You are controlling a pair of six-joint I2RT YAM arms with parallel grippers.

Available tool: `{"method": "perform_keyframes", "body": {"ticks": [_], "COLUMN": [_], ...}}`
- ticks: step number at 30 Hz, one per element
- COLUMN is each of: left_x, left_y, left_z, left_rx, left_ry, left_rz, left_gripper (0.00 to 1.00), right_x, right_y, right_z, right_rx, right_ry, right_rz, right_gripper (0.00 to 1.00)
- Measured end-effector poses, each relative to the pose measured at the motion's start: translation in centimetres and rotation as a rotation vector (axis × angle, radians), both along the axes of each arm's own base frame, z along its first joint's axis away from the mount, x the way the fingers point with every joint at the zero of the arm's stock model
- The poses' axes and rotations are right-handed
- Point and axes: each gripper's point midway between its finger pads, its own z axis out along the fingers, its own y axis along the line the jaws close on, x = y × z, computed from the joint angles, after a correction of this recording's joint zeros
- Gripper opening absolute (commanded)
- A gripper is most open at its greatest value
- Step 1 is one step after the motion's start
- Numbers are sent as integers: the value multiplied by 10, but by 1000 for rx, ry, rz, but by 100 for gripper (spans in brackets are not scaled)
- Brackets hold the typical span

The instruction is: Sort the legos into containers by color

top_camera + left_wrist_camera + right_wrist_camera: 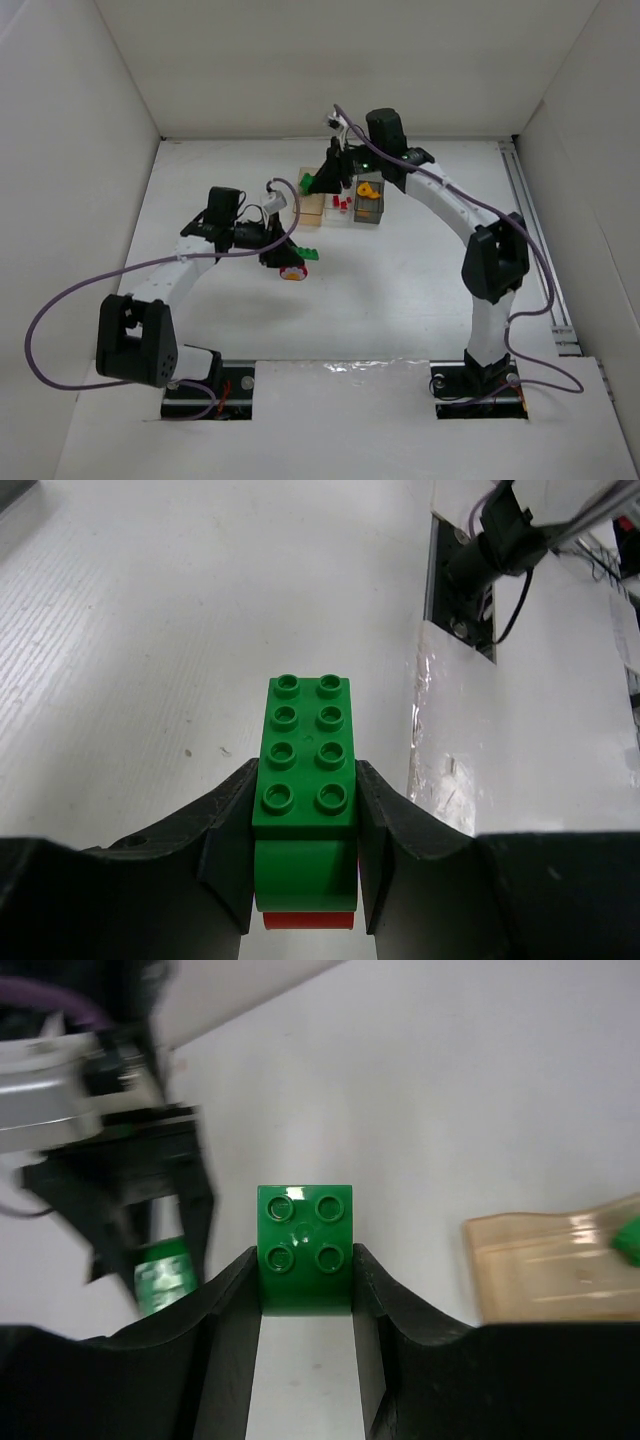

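Note:
My left gripper (288, 256) is shut on a long green lego (305, 750), which sticks out past the fingertips (308, 252). A red piece (305, 919) shows just under it, and in the top view a red and yellow piece (292, 273) lies by that gripper. My right gripper (320, 180) is shut on a small square green lego (305, 1232), held above the left end of the row of containers (308, 181). The amber container (310, 207) stands on the left. The clear one (342, 214) holds red legos (342, 204), and the dark grey one (369, 212) holds a yellow piece (367, 189).
White walls enclose the table on the left, back and right. A metal rail (535, 250) runs along the right side. Purple cables (60, 300) loop from both arms. In the right wrist view the amber container (560, 1270) lies to the right and the left arm (120, 1170) shows blurred at left.

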Motion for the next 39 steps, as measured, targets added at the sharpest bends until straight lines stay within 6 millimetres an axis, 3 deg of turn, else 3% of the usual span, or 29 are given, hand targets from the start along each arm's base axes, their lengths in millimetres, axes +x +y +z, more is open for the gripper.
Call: {"method": "perform_keyframes", "body": {"ticks": [3,6,9,13,16,17,19,23,24,28,32,35,39], "left_x": [1,8,16,23,26,27,28,31,33,43,48,49,48], "left_y": [11,23,29,34,37,39,39,41,42,44,38,33,31], "left_z": [-1,3,13,18,15,14,14,15,16,18,25,32,41], "left_rx": [7,14,11,7,13,15,16,8,1,-48,-132,-185,-223], "left_ry": [5,-8,-41,-59,-48,-45,-42,-27,-24,18,103,162,207], "left_rz": [69,153,208,251,275,283,290,306,314,351,345,325,301], "left_gripper": [0,0,0,0,0,0,0,0,0,0,0,0,0], "right_x": [43,81,97,105,107,108,109,112,112,104,88,64,55], "right_y": [10,17,18,16,14,13,13,13,12,2,-13,-46,-69], "right_z": [-16,-48,-87,-135,-151,-153,-153,-149,-149,-141,-113,-93,-61], "right_rx": [-51,-119,-195,-288,-324,-332,-340,-340,-339,-336,-244,-190,-153], "right_ry": [-25,-28,3,52,60,57,45,15,7,-15,-85,-148,-360], "right_rz": [-125,-247,-318,-372,-393,-399,-407,-403,-401,-382,-318,-279,-250], "right_gripper": [0,0,0,0,26,41,50,57,65,68,68,68,68]}}
